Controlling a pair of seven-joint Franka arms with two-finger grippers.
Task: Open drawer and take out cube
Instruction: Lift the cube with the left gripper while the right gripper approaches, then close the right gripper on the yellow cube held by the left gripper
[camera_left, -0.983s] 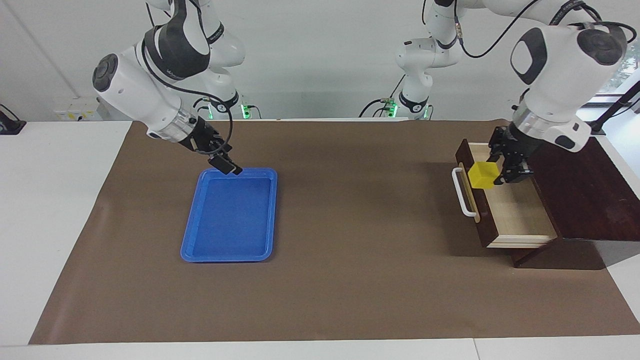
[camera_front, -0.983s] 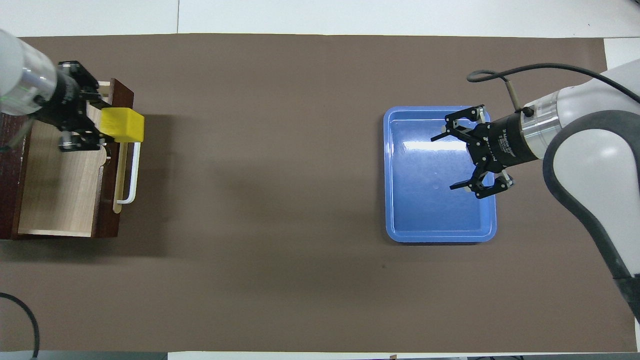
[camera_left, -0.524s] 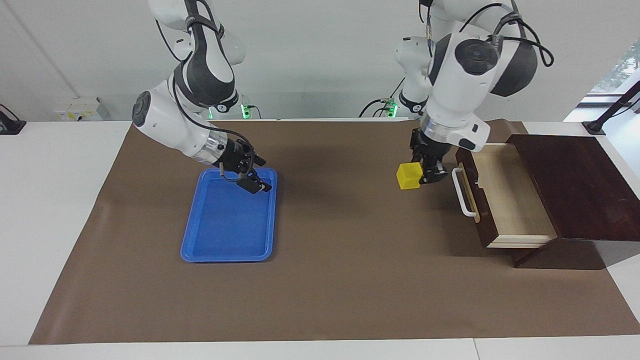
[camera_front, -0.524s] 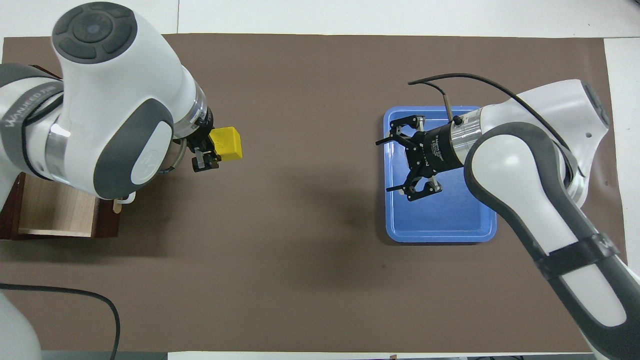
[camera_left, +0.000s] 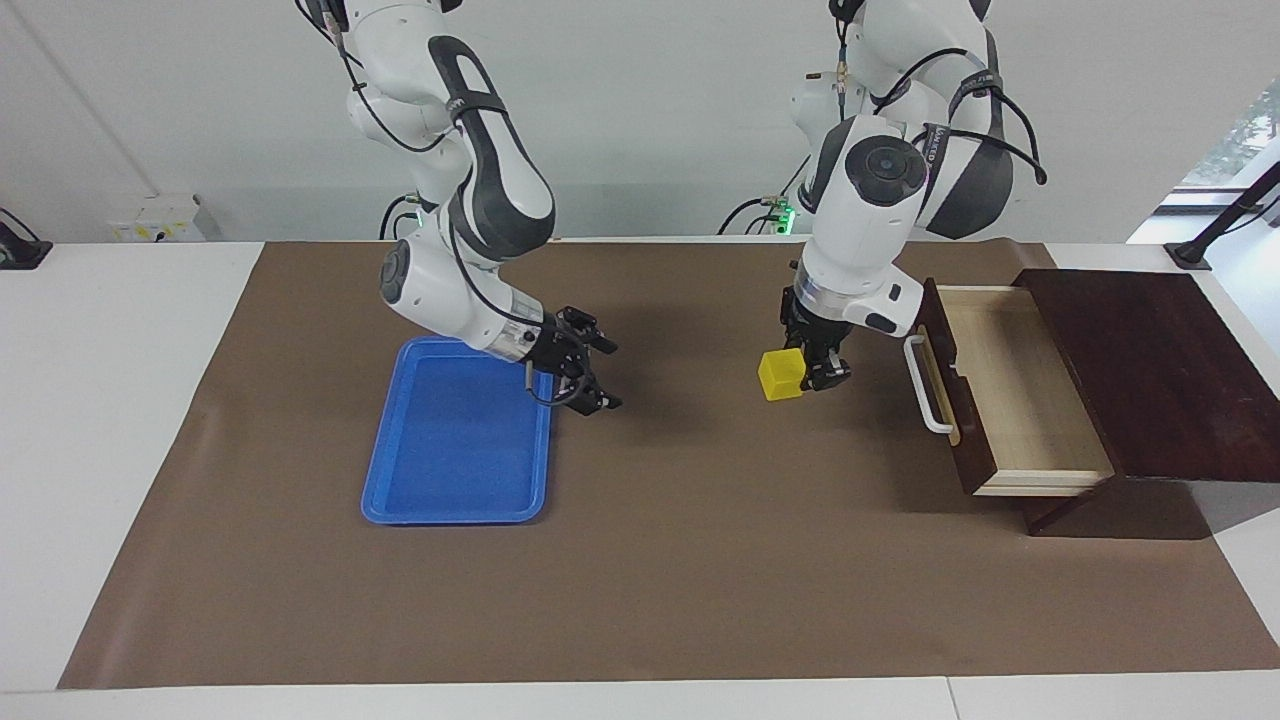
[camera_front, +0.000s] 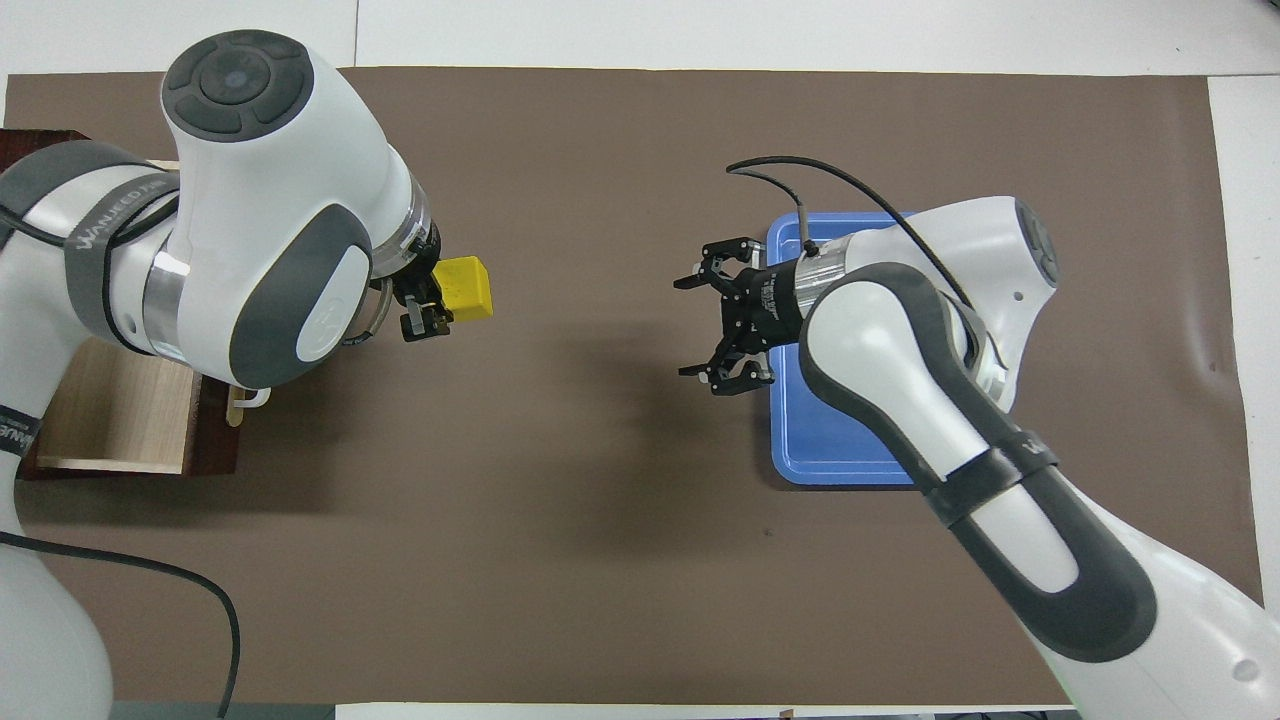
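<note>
Cube (camera_left: 781, 375) gripped in the left end effector (camera_left: 812, 378) over bare desk (camera_left: 700, 560); drawer (camera_left: 1000, 385) gapes; right end effector (camera_left: 598, 372) spread wide, empty, beside the blue tray (camera_left: 400, 505).

The cube (camera_left: 781, 375) hangs over the mat (camera_left: 700, 560) between drawer (camera_left: 1000, 390) and tray (camera_left: 400, 500).

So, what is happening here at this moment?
The left gripper holds the yellow cube in the air over the brown mat, beside the front of the drawer, which stands pulled open. The right gripper is open and hangs over the mat, at the edge of the blue tray, pointing toward the cube. The tray has nothing in it.
</note>
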